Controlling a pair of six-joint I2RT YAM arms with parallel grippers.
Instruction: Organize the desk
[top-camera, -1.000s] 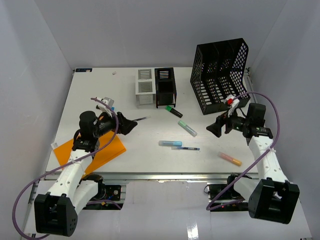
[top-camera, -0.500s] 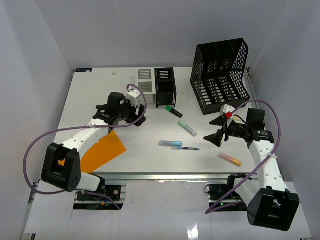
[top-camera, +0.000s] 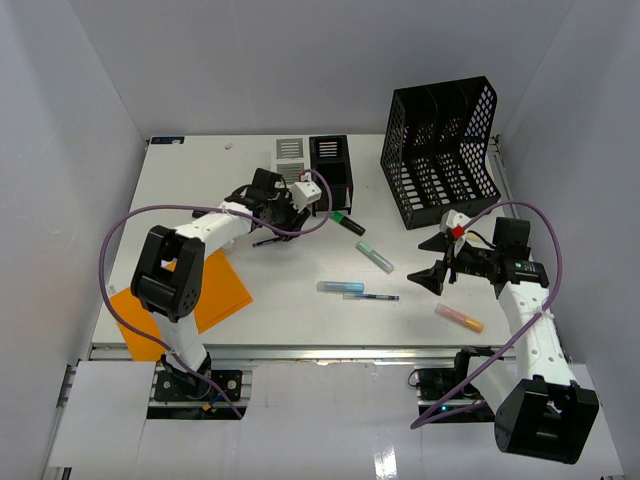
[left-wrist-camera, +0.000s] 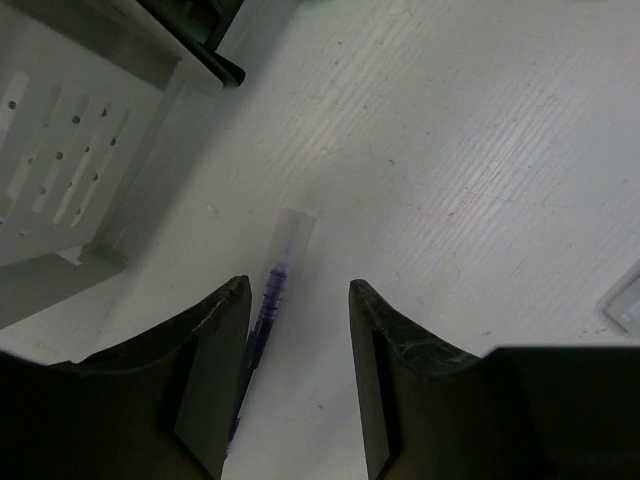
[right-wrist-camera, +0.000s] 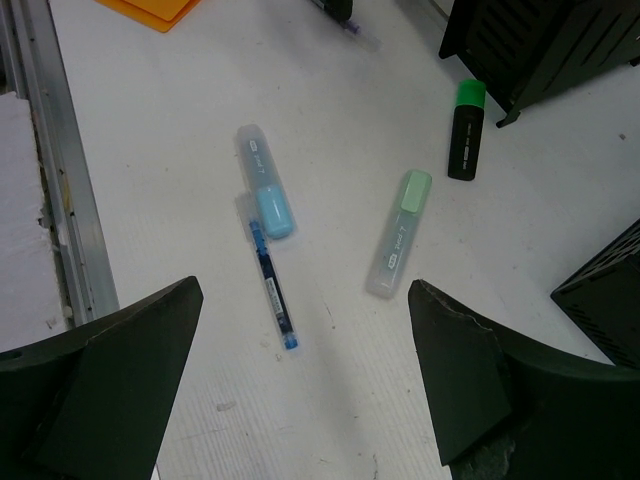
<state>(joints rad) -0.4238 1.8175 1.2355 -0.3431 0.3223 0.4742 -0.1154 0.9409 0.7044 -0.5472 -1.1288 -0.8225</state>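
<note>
The left arm is stretched forward, the left claw (left-wrist-camera: 298, 300) half spread astride a slim purple clear-capped pen (left-wrist-camera: 275, 290) on the flat white worktop (top-camera: 180, 190) beneath; the pen's rear is hidden behind one finger. The right claw (right-wrist-camera: 302, 290) is held wide apart.

On my feed a flat white counter (top-camera: 290, 310) sits boxed in by three plain white walls: a back wall (top-camera: 300, 60), a left wall (top-camera: 60, 150) and a right wall (top-camera: 590, 120) that slope in towards it. A metal rail (top-camera: 330, 352) runs along the counter's near edge. The light looks soft and even, throwing only faint shadows, and the wrist views show fine streaks in the counter's surface.
</note>
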